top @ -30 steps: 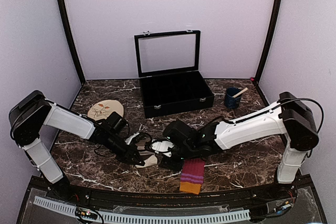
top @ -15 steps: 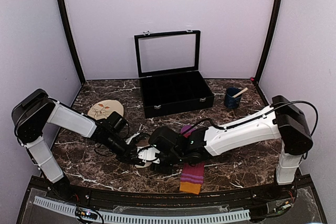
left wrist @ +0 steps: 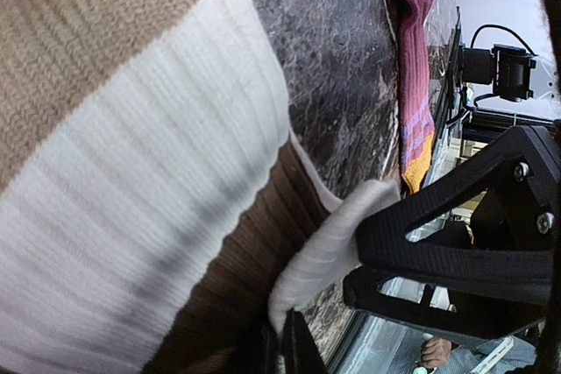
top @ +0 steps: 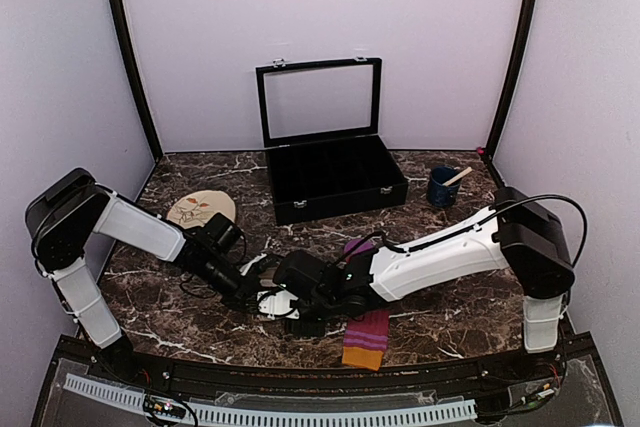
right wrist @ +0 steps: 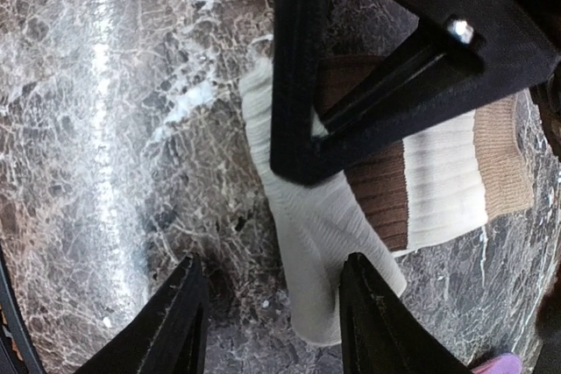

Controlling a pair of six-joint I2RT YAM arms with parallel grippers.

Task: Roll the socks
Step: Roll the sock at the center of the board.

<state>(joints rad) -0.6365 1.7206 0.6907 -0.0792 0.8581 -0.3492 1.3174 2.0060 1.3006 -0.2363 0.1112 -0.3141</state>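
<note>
Cannot make out most of the cream sock (top: 268, 300) from above, buried under left end effector (top: 250, 292) and right end effector (top: 300, 309). Just beside it, striped magenta sock (top: 366, 335) half lost under the right arm (top: 440, 252); cropped to a sliver at wrist-view edges.

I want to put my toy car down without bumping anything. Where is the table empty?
Bare marble lies front right, between the striped sock and the right arm's base, and back left, between the floral disc and the black box. The front middle is crowded: the left hand and right hand meet over the cream sock.
</note>
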